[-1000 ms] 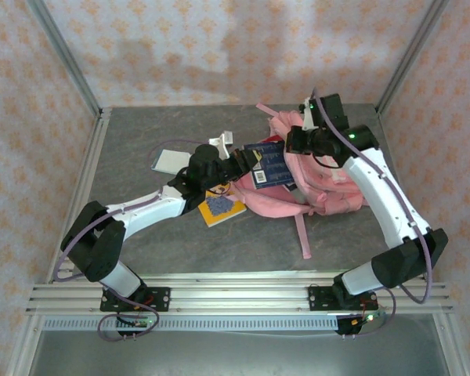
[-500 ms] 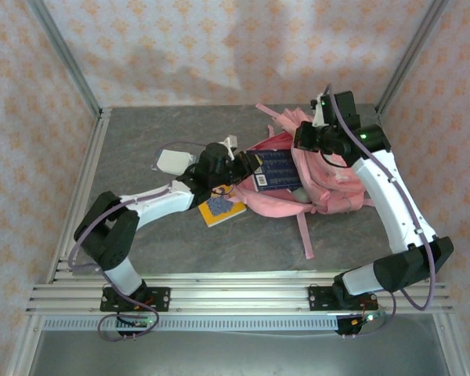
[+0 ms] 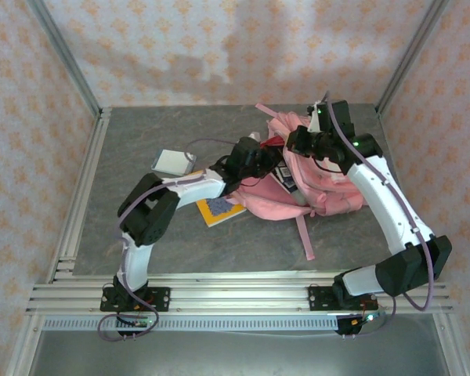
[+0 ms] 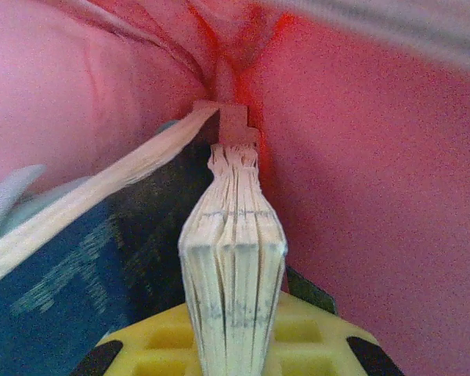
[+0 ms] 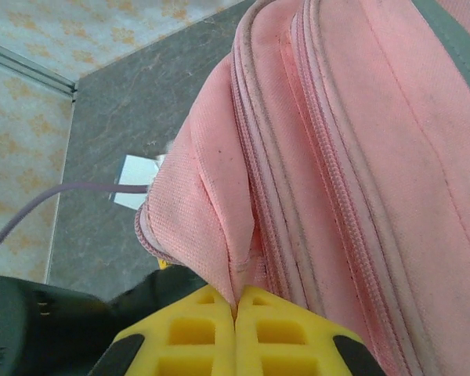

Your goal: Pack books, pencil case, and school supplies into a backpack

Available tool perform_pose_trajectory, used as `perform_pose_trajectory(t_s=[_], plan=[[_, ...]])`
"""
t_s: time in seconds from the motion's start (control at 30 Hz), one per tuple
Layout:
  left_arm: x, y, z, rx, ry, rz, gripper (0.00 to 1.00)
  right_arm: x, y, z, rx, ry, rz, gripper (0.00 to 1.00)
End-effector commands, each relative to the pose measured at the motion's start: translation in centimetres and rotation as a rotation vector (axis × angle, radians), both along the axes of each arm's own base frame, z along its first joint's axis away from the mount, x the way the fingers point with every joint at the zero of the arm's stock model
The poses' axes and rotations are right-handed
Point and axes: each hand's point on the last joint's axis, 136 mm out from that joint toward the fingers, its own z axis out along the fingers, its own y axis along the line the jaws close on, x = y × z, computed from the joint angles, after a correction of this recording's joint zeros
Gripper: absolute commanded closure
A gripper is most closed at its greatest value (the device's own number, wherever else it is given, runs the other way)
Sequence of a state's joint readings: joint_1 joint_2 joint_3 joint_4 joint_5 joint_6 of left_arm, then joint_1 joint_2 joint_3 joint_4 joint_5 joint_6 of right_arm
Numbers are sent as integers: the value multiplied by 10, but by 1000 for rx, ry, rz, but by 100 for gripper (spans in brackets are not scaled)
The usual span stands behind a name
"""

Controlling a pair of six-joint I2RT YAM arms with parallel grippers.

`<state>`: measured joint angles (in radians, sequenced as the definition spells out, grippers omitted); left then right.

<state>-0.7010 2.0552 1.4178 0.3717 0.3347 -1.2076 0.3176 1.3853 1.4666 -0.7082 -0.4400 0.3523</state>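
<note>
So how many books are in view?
3: yellow book on the table; second book clamped in the left pincer inside the backpack; navy book beside it. Others may be hidden.

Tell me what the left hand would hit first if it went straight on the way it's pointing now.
Probably the pink lining of the backpack: the left hand, shut on a book, points into its inner fold, though depth is unclear.

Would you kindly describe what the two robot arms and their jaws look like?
Both the left arm and the right arm have white shells between bulky black joints. A lilac cable runs along each, and a green light glows near the right wrist. The jaws are yellow with a moulded grid and black edging.
</note>
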Motion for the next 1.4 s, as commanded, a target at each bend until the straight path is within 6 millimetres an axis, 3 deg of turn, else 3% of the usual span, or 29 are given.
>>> perform_pose_trajectory(t_s=[0.0,0.1,0.2,0.4,0.63,0.8,0.87,1.0,1.07,1.23,1.37], plan=[[11,-26,9,-18,-31,0,98,9,3,35,93,-121,-28,100],[17,-47,-3,-8,-9,-41,90,12,2,32,99,-125,-49,100],[16,-54,-9,-11,8,-64,73,14,-2,28,84,-125,-70,100],[8,-34,15,34,-32,-82,50,17,-19,22,13,-132,-116,100],[-12,3,38,109,-64,-98,40,23,-47,2,-81,-120,-208,100],[-29,41,46,137,-53,-83,40,30,-60,-19,-169,-94,-246,100],[-39,59,39,196,-33,-65,40,31,-58,-26,-175,-76,-237,100],[-67,119,19,488,16,-7,42,31,-41,-40,-141,-35,-164,65],[-82,144,16,548,3,23,42,28,-36,-42,-157,-44,-145,57],[-116,194,2,579,27,96,42,17,-16,-43,-243,-81,-88,48],[-141,231,-13,629,85,165,42,4,16,-46,-317,-113,-24,47]])
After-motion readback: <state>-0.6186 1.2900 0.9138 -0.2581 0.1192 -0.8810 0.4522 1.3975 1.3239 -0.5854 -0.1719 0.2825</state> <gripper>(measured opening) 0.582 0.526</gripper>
